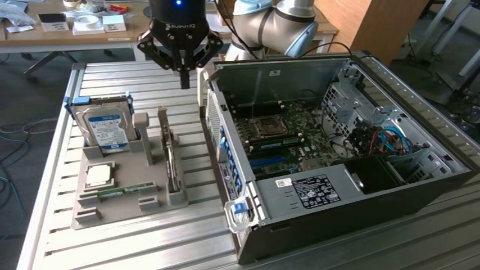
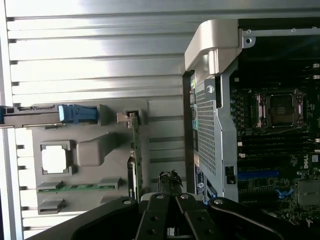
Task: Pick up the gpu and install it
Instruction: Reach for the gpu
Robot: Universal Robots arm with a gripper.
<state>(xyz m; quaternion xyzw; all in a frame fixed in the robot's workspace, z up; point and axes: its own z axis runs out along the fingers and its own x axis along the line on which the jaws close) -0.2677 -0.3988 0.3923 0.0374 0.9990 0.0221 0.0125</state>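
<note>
The gpu stands on its edge in a slot of the grey holder, a thin card with a metal bracket at its far end. In the wrist view the gpu appears edge-on. My gripper hangs above the table behind the holder, between it and the open computer case. Its fingers are shut together with nothing in them. In the wrist view the gripper sits just beside the gpu's line, apart from it.
On the holder a silver hard drive with a blue-white label stands upright, with a processor lying flat and a green memory stick standing on its long edge. The motherboard lies exposed inside the case. Behind is a desk with small boxes.
</note>
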